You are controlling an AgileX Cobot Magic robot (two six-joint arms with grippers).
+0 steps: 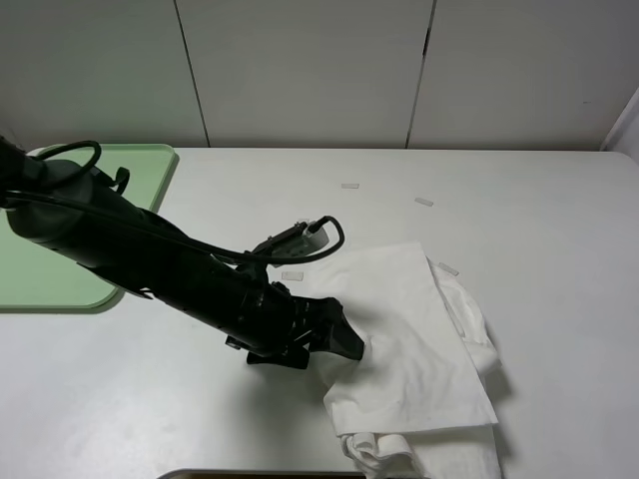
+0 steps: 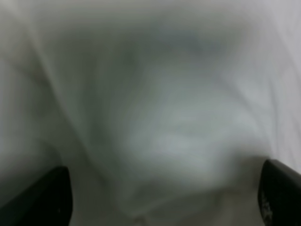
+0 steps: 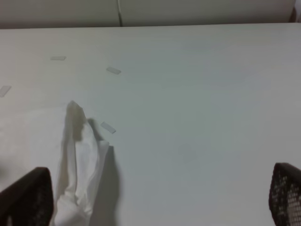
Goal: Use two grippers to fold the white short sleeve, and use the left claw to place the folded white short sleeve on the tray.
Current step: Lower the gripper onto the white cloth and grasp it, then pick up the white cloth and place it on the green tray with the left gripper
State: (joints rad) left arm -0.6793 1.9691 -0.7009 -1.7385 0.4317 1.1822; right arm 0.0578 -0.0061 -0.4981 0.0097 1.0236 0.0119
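Observation:
The white short sleeve [image 1: 409,319] lies folded and wrinkled on the table at the front right. It fills the left wrist view [image 2: 155,94]. My left gripper [image 1: 349,347] reaches across to the shirt's left edge and is low on the cloth. In the left wrist view, the left gripper [image 2: 164,188] has its jaws wide apart with cloth between them. The light green tray [image 1: 60,279] sits at the far left, partly under the left arm. My right gripper [image 3: 160,197] is open and empty above the table, with the shirt's edge [image 3: 80,155] beside it. It is out of the high view.
Small white tape strips [image 1: 349,186] [image 1: 424,202] lie on the white table behind the shirt, and one [image 1: 448,268] lies at its right edge. A white panelled wall runs along the back. The left arm's black cable [image 1: 319,239] loops above the gripper.

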